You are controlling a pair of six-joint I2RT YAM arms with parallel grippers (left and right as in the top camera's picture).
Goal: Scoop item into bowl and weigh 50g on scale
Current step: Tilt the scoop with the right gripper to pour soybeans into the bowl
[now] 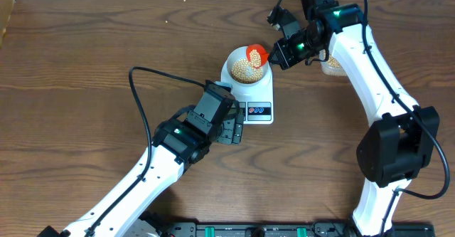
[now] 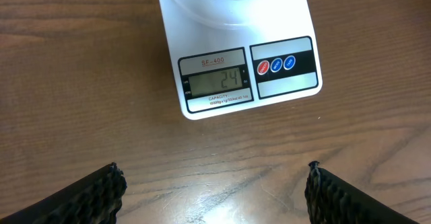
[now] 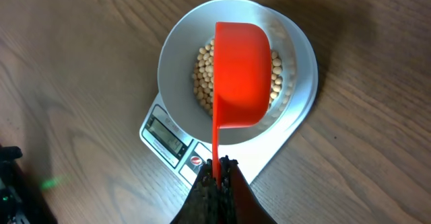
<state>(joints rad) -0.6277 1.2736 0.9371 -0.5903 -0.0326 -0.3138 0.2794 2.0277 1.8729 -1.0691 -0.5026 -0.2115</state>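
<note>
On the left, my left gripper [image 2: 214, 175] hangs empty, jaws wide apart, just in front of the scale [image 2: 176, 29], whose display reads 24. The white bowl [image 3: 176, 66] sits on the scale's platform with soybeans [image 3: 202, 83] in its bottom. From the right, my right gripper [image 3: 217, 173] is clamped tight on the handle of an orange-red scoop [image 3: 239, 76] held over the bowl, its back facing the wrist camera.
</note>
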